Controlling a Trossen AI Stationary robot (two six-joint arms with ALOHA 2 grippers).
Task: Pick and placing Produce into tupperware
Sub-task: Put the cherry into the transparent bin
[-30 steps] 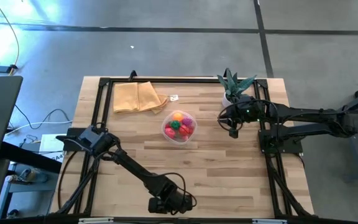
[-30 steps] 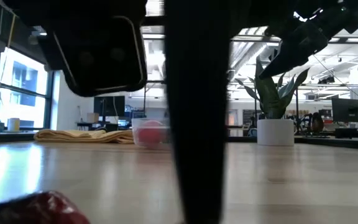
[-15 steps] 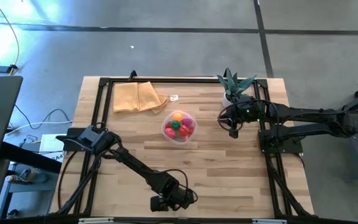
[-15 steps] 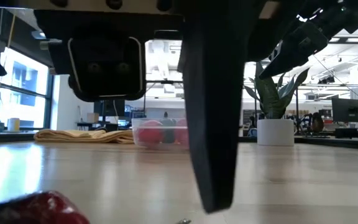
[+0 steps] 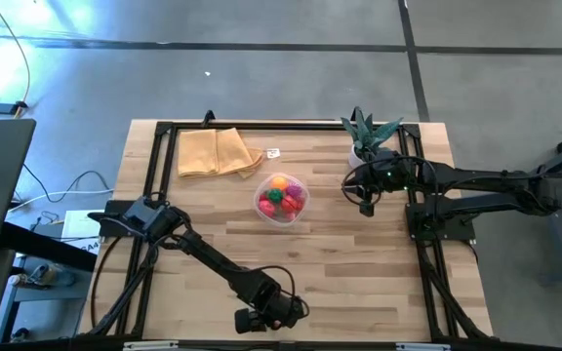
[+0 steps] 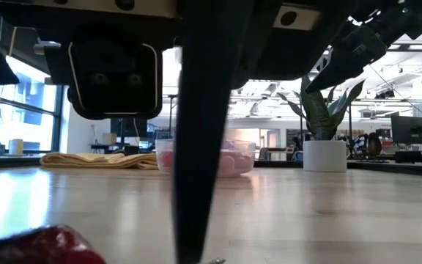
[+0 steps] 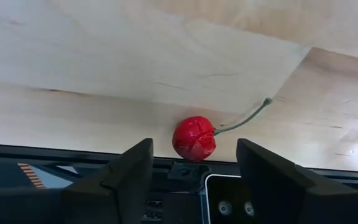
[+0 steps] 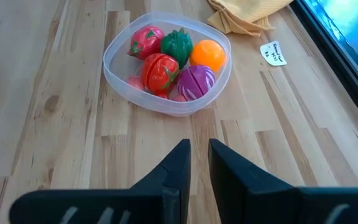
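Observation:
A small red cherry (image 7: 194,138) with a green stem lies on the wood at the table's near edge, beside the black rail; it also shows as a red blur (image 6: 42,246) in the low view. My left gripper (image 7: 193,144) slants down over it, open, one finger on either side and clear of it. The round clear tupperware (image 5: 281,199) stands mid-table and holds several pieces of produce (image 8: 178,59): red, green, orange, purple. My right gripper (image 8: 199,168) hangs slightly open to the tupperware's right, above the table.
A folded yellow cloth (image 5: 215,152) and a small white tag (image 5: 273,153) lie at the far left. A spiky potted plant (image 5: 367,136) stands at the far right, close to my right arm. A black frame (image 5: 159,175) runs along the table's edges.
My left gripper has rolled about its own axis while staying over the cherry at the near edge; in the low view its finger has swung across the picture. The cherry has not moved.

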